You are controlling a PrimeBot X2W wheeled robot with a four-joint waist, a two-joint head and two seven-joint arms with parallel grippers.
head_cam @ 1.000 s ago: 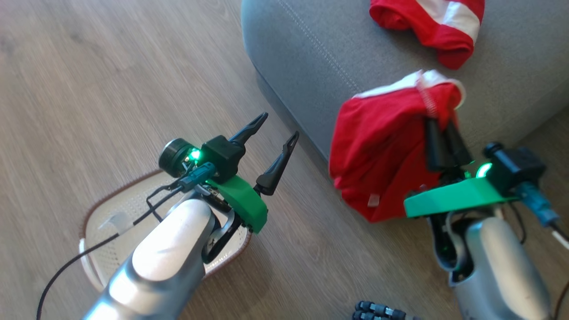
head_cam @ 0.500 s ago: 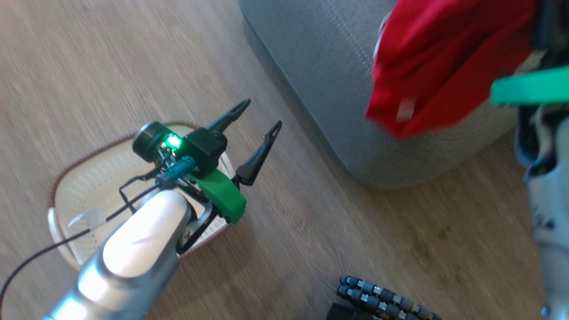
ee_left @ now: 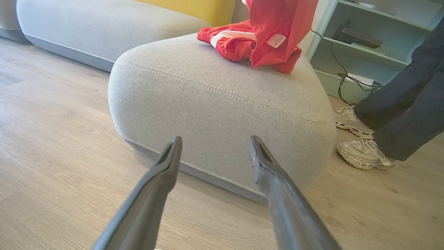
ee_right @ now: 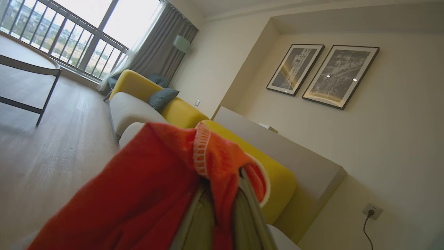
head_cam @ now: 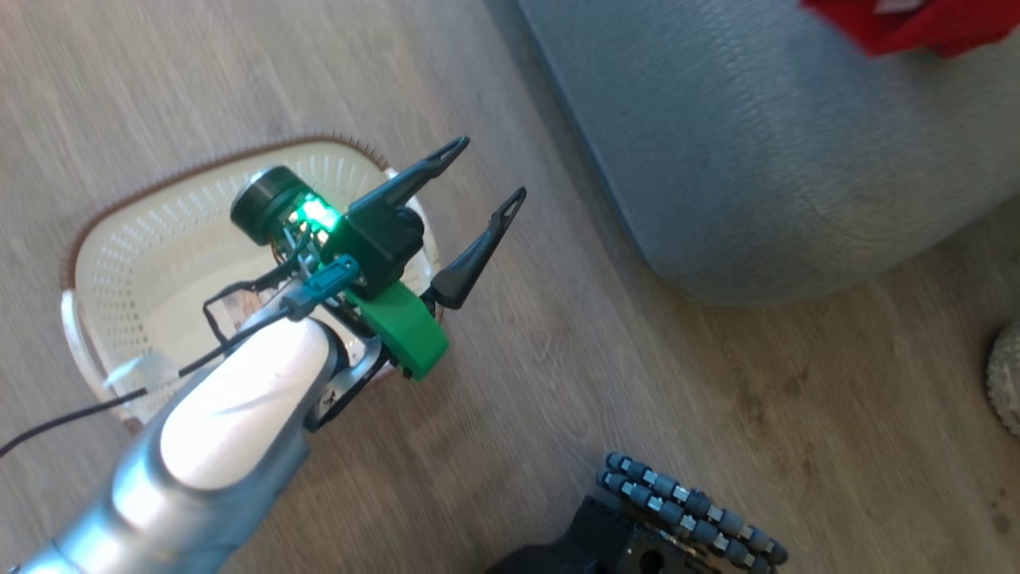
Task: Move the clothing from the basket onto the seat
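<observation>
The right gripper (ee_right: pixel 223 201) is clamped together on the clothing (ee_right: pixel 138 194), whose red cloth drapes over its fingers and hangs down above the seat (ee_left: pixel 215 93). The lower hem reaches a second red garment (ee_left: pixel 229 43) that lies near the seat's far edge. The left gripper (head_cam: pixel 494 167) has its fingers spread wide apart with nothing between them. It hovers over the basket (head_cam: pixel 143 263), above the rim nearest the seat. The basket sits on the wooden floor (head_cam: pixel 637 383), near the seat's rounded corner, with a strip of bare boards between them. Beside the seat's other corner stand a person's pale shoes (ee_left: pixel 362 152), close to a shelf unit (ee_left: pixel 364 45).
</observation>
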